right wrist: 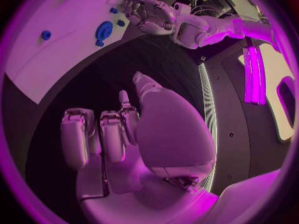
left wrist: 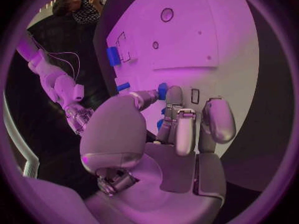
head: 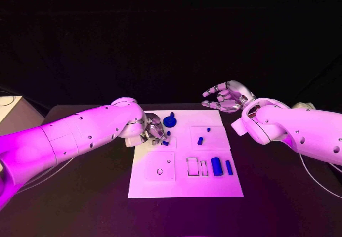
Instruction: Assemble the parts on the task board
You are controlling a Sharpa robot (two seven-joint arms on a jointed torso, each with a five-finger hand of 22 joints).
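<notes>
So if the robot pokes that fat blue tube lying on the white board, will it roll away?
Probably. The blue tube looks round and lies on its side on the flat task board, so a sideways poke could roll it. It looks solid and stiff, not floppy. Nothing holds it; the thin blue bar alongside might stop it.

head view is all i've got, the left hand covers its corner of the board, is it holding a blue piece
Observer: The left wrist view shows a blue piece right at the fingertips of the left hand. I cannot tell whether it is pinched.
Operator: any slot close to it
Observer: Yes, a small rectangular slot is outlined on the board just beside those fingers.
Operator: right hand carrying anything
Observer: No. The right wrist view shows the right hand with nothing in its palm, fingers apart, over the black table rather than the board.
</notes>
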